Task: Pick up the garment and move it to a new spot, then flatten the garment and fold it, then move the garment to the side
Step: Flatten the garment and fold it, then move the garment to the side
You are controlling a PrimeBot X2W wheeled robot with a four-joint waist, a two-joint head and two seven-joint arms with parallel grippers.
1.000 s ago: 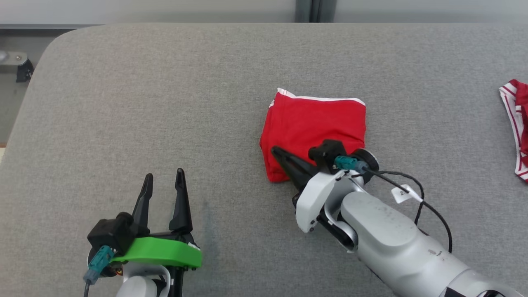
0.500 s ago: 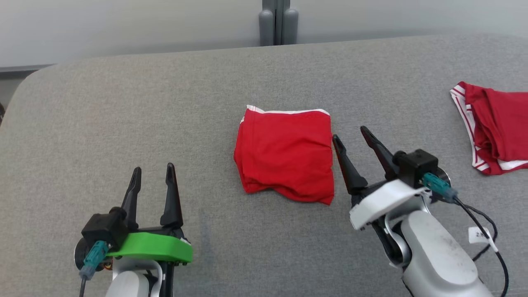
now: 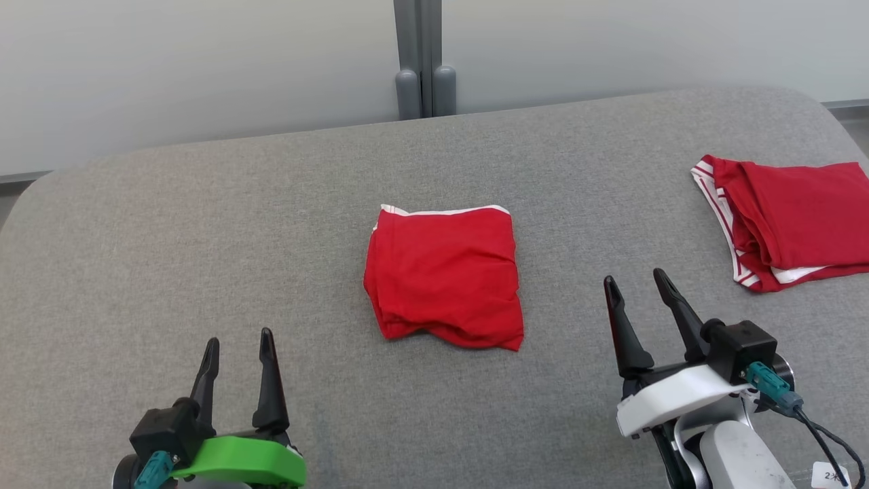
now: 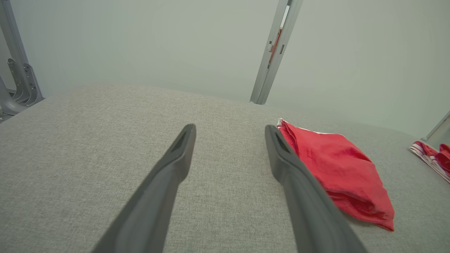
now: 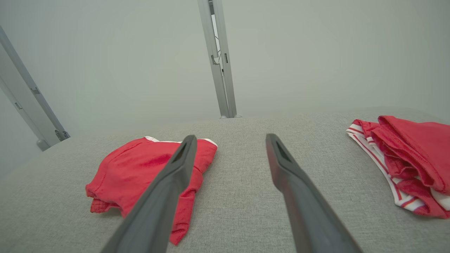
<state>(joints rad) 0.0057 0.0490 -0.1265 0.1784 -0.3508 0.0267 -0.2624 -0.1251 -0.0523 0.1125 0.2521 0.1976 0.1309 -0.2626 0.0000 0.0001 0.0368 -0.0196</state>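
The garment is red with a white trim, folded into a compact square in the middle of the grey padded surface. My right gripper stands open to its right and nearer to me, apart from it, with nothing between its fingers. In the right wrist view the garment lies left of the open right gripper. At the lower left my left gripper is open and empty too. The left wrist view has the garment just right of the open left gripper.
A second red piece of clothing with white stripes lies folded near the surface's right edge, also seen as the striped clothing in the right wrist view. A grey metal post stands behind the far edge against a pale wall.
My right gripper has opened and drawn back to the right. The head camera has shifted, bringing the second piece of clothing further into view. The left gripper stays open.
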